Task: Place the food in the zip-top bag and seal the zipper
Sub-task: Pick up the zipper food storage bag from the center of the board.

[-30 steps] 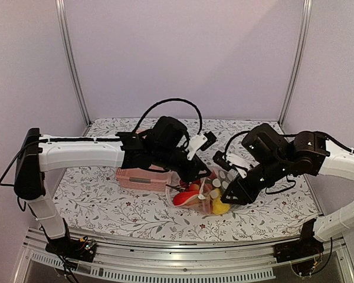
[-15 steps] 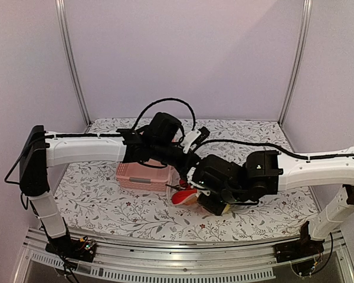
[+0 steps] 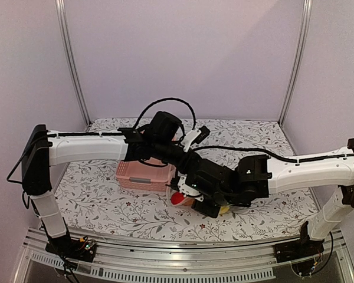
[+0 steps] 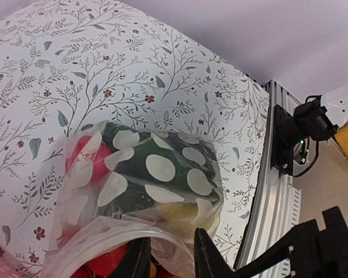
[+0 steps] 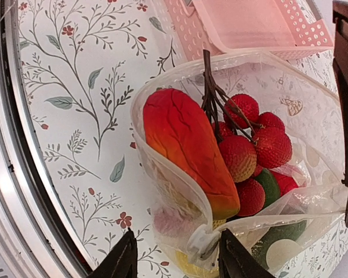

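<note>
The right gripper (image 5: pixel 175 252) stands open astride the bag (image 5: pixel 162 211)'s near rim, with the white zipper (image 5: pixel 202 240) end between its 2 fingers. The clear, white-dotted bag rests on the table (image 5: pixel 75 87), mouth gaping. It holds food: a red-orange mango (image 5: pixel 185 150), 1 bunch of red fruits (image 5: pixel 243 153), and green pieces. The left gripper (image 4: pixel 171 258) stands part open at the bag's other rim. The pink basket (image 5: pixel 249 23) sits beyond.

Pink basket (image 3: pixel 138 177) on floral cloth (image 3: pixel 100 203); aluminium rail (image 3: pixel 165 266).

Plain lilac walls (image 3: pixel 183 59) rise behind the floral-clothed table (image 3: pixel 94 200), aluminium posts (image 3: pixel 71 65) stand at its back corners, and a metal rail (image 3: pixel 183 244) runs along its near edge.
</note>
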You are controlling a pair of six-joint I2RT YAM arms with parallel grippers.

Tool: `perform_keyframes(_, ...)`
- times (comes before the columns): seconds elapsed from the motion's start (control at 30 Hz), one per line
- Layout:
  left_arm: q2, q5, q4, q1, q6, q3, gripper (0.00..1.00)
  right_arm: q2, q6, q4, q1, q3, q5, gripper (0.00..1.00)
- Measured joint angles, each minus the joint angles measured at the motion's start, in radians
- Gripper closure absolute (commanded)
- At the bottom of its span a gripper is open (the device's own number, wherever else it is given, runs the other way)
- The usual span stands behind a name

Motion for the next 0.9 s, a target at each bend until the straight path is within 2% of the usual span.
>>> perform_keyframes(0.3,0.0,0.009,-0.003,0.014,0.001,0.0,0.75,0.064,0.026,-0.019,0.0,0.018,0.141,0.9)
perform_keyframes(0.4,0.0,0.011,-0.005,0.019,0.001,0.001,0.72,0.064,0.042,-0.023,0.0,0.029,0.172,1.0)
perform_keyframes(0.67,-0.016,-0.011,-0.096,0.025,0.035,0.056,0.52,-0.026,0.048,-0.028,0.0,0.036,0.14,1.0)
perform_keyframes(0.8,-0.103,-0.04,-0.171,0.028,0.063,0.055,0.45,-0.129,0.049,-0.036,0.0,0.036,0.114,1.0)
perform_keyframes(0.9,-0.236,-0.06,-0.183,0.031,0.082,0.003,0.43,-0.186,0.05,-0.043,-0.001,0.035,0.1,1.0)
